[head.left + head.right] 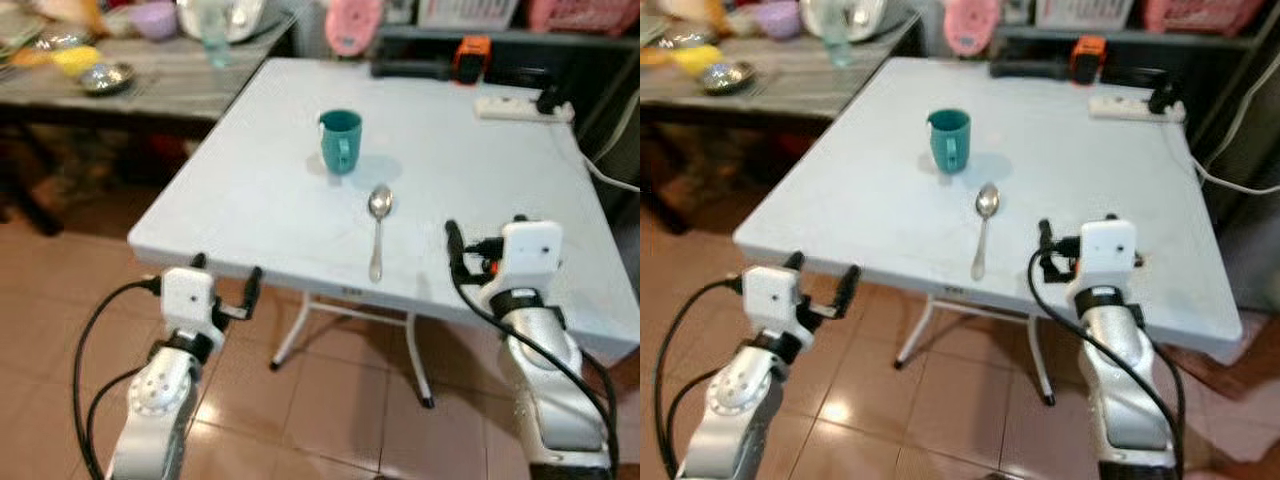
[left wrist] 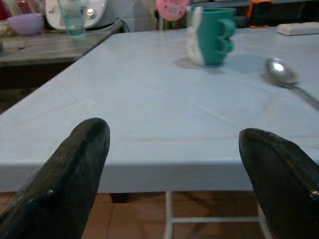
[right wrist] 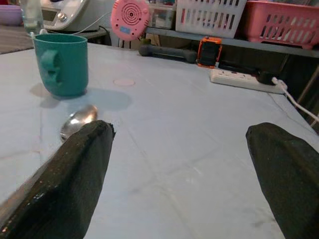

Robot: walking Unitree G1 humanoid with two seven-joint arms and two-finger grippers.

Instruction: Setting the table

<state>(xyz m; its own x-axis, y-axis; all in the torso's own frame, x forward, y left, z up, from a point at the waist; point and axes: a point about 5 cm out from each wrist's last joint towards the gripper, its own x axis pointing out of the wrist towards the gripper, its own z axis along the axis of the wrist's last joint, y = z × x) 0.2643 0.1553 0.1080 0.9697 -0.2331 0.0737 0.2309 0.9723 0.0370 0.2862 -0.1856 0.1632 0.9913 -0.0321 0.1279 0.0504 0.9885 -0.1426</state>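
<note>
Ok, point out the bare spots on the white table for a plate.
Free: the table left of the mug and spoon, and the stretch between the spoon and the right edge. Crowded: the far edge by the power strip.

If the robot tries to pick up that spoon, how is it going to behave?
The spoon looks like thin polished metal, so probably stiff, light and slippery. It lies flat on the smooth table, so fingers may skate it along rather than get under it. Its rounded bowl could let it rock or pivot.
</note>
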